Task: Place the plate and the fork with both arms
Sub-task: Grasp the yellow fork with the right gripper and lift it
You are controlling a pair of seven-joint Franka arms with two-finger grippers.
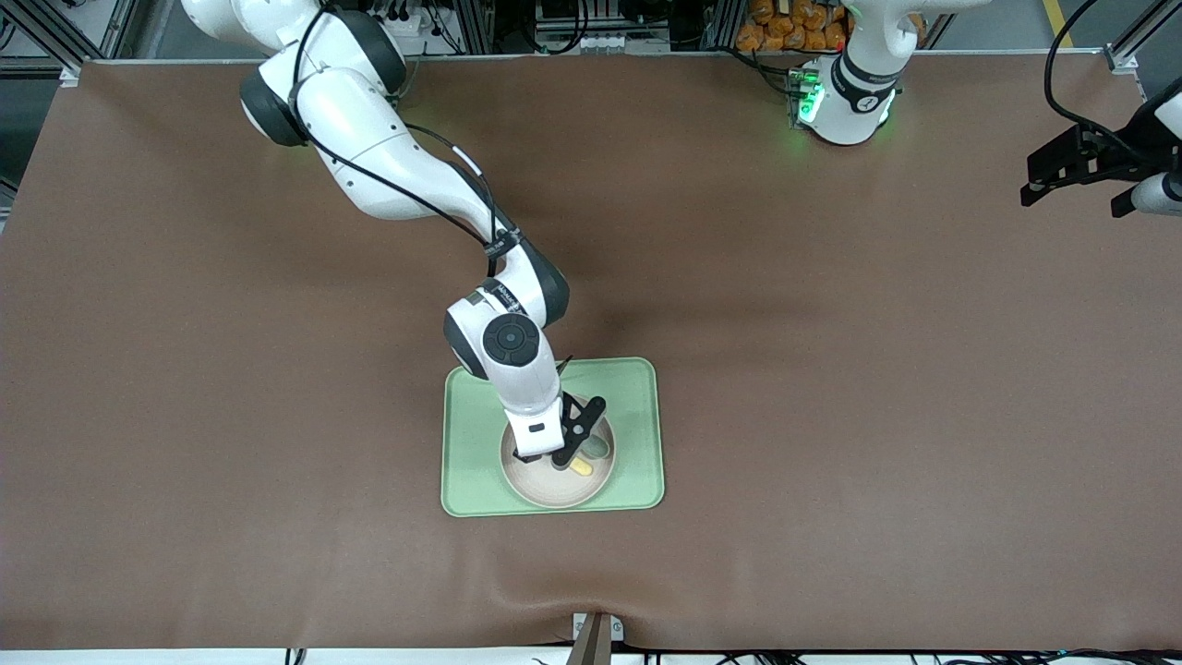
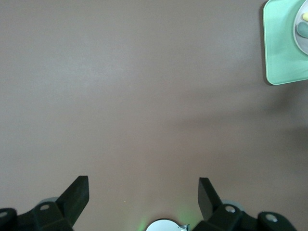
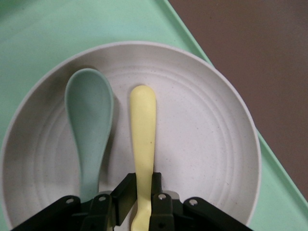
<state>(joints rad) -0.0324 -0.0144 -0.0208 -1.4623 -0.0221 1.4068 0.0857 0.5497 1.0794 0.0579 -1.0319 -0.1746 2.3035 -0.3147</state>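
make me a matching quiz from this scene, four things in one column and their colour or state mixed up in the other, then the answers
Things:
1. fork
2. spoon
3. right hand
4. left hand

Colour or state:
A. open, over bare tablecloth at the left arm's end of the table, waiting
B. grey-green, lying free in the plate beside the fork
C. yellow, lying in the plate with one end gripped
D. shut on the fork, low over the plate on the green tray

Pairs: 1-C, 2-B, 3-D, 4-A
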